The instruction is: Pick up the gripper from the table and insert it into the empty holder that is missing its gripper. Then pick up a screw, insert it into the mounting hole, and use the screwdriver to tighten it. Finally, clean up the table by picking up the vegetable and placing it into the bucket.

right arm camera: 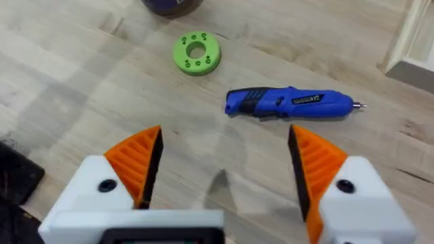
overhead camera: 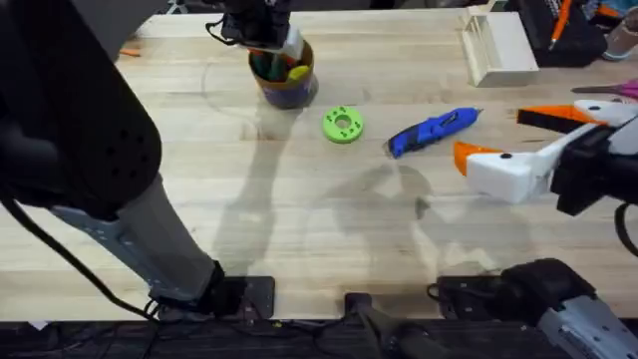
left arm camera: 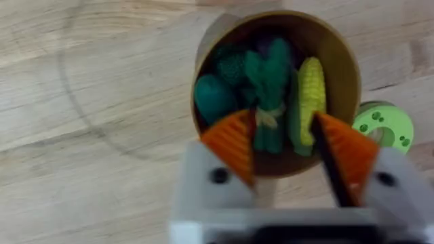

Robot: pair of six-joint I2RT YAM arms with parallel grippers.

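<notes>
The bucket stands at the table's far middle, with a tan rim and toys inside. The dark green vegetable lies in it beside a yellow corn. My left gripper hovers right over the bucket, open, its orange pads straddling the vegetable without pinching it. The blue screwdriver lies on the table right of centre. Just right of its tip, my right gripper is open and holds nothing. The small gripper piece, the holder and the screw are out of view.
A lime-green ring with holes lies between bucket and screwdriver. A pale wooden tray sits at the far right, with orange-handled tools behind it. Bare wood stretches across the near half of the table.
</notes>
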